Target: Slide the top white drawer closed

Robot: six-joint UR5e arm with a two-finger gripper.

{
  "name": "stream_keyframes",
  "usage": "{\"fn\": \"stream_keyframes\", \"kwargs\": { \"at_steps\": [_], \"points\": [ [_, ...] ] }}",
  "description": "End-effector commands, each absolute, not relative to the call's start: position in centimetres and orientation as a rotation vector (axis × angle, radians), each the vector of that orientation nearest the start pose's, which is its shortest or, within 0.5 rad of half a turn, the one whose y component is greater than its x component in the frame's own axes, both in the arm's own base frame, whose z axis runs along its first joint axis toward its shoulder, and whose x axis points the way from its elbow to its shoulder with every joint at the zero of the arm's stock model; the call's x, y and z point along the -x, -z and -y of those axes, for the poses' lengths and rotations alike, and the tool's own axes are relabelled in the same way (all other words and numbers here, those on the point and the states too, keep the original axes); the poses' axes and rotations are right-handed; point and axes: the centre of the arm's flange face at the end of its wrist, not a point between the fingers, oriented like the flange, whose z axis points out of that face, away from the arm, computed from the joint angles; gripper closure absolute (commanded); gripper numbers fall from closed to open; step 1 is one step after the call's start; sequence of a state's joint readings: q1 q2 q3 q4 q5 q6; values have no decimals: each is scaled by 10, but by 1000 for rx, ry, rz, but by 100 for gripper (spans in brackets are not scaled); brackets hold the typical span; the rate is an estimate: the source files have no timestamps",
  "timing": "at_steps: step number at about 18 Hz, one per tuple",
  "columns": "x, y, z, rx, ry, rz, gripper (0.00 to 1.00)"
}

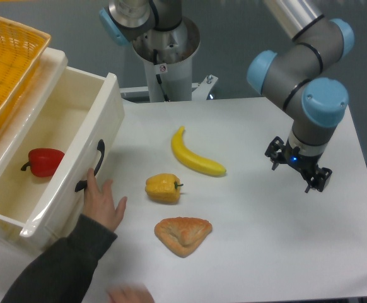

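Note:
The top white drawer (86, 136) stands pulled out at the left, its black handle (94, 165) facing the table. A red pepper (43, 161) lies inside it. A person's hand (103, 203) rests at the drawer's front by the handle. My gripper (297, 172) hangs over the right side of the table, far from the drawer, fingers spread and holding nothing.
A banana (195, 153), a yellow pepper (163, 188) and a pastry (183, 234) lie mid-table between the gripper and the drawer. A yellow woven basket (10, 60) sits on top of the cabinet. The person's sleeved arm (57, 268) reaches in from the bottom left.

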State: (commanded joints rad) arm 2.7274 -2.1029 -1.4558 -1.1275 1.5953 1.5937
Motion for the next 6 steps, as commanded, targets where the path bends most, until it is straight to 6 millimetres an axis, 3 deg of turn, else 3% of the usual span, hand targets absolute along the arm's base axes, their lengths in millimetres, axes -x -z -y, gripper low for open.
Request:
{"fn": "stream_keyframes", "kwargs": {
  "at_steps": [6],
  "points": [
    [580,-274,-392,3084,-66,-672,0]
  ]
}}
